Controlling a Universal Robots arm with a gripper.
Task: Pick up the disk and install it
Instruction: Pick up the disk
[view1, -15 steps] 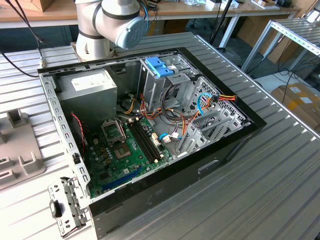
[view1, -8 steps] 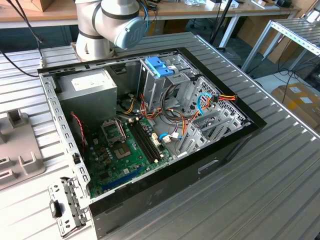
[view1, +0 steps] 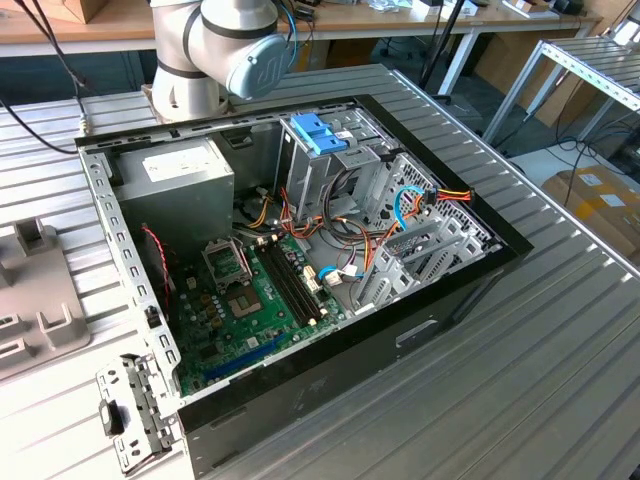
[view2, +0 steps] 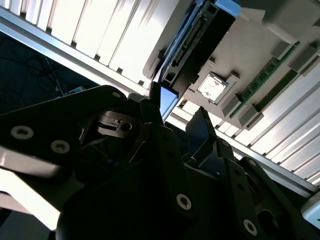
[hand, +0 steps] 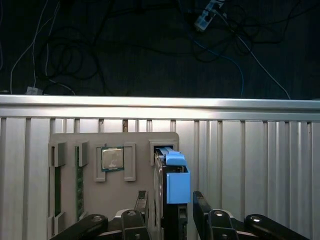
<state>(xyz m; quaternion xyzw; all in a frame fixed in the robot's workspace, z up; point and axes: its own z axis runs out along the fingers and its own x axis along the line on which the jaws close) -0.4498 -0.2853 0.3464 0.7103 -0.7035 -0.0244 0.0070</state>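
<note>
While the disk (hand: 177, 186) stands on edge in a slot of a grey holder tray (hand: 70, 142), the gripper (hand: 170, 195) straddles it with its fingers apart, one on each side of the blue rail. A narrow gap shows on both sides in the first wrist view. In the second wrist view the gripper (view2: 177, 100) brackets that blue end of the disk (view2: 168, 103). Beside the disk on the tray lie a processor chip (hand: 112, 159) and green memory sticks (hand: 79, 182). The tray rests on the ribbed metal counter (hand: 250, 165). In the exterior view an open computer case (view1: 420, 330) sits on the counter (view1: 570, 380) – a blue bracket (view1: 320, 133) tops its drive cage.
</note>
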